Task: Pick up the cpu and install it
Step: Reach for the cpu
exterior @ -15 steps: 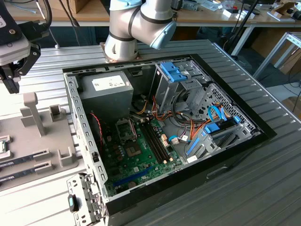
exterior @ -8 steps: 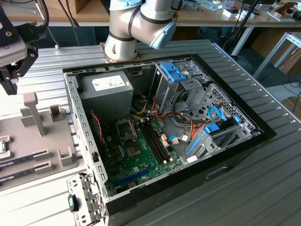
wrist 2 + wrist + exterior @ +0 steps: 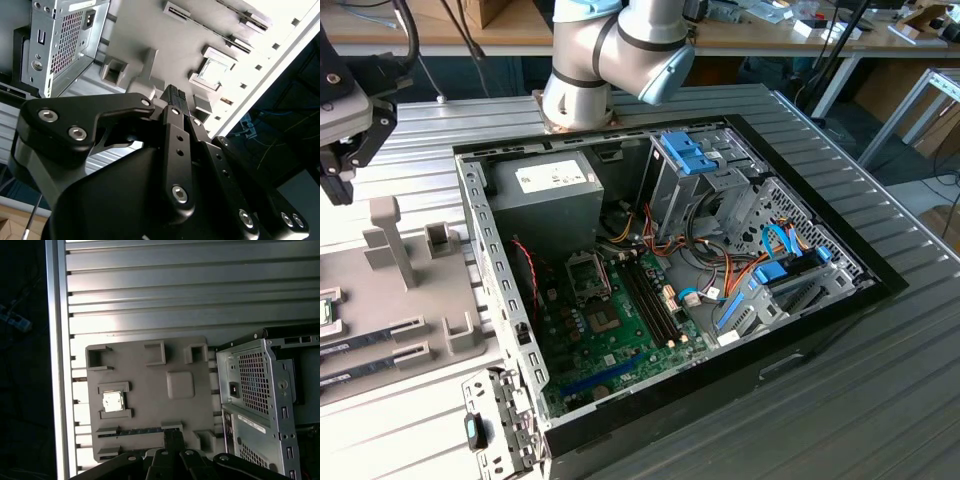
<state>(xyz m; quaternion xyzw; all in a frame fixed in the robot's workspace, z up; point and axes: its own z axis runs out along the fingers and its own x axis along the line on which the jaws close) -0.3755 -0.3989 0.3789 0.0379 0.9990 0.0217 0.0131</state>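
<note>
The cpu (image 3: 112,401) is a small silver-topped square lying flat between two raised brackets on a grey fixture plate (image 3: 150,410); in the second wrist view the cpu (image 3: 215,71) shines brightly. My gripper (image 3: 172,437) hangs above the plate, off to one side of the cpu and clear of it. Its fingertips (image 3: 175,96) are pressed together with nothing between them. In the exterior view the gripper (image 3: 340,160) is at the far left, over the plate (image 3: 390,300). The motherboard's square socket (image 3: 588,277) lies in the open computer case (image 3: 670,250).
Beside the plate stands the case's perforated metal rear wall (image 3: 255,390). A grey power-supply box (image 3: 545,195), blue drive brackets (image 3: 685,150) and loose cables fill the case. Memory sticks (image 3: 370,338) rest in slots on the plate. The ribbed metal table (image 3: 190,290) extends around.
</note>
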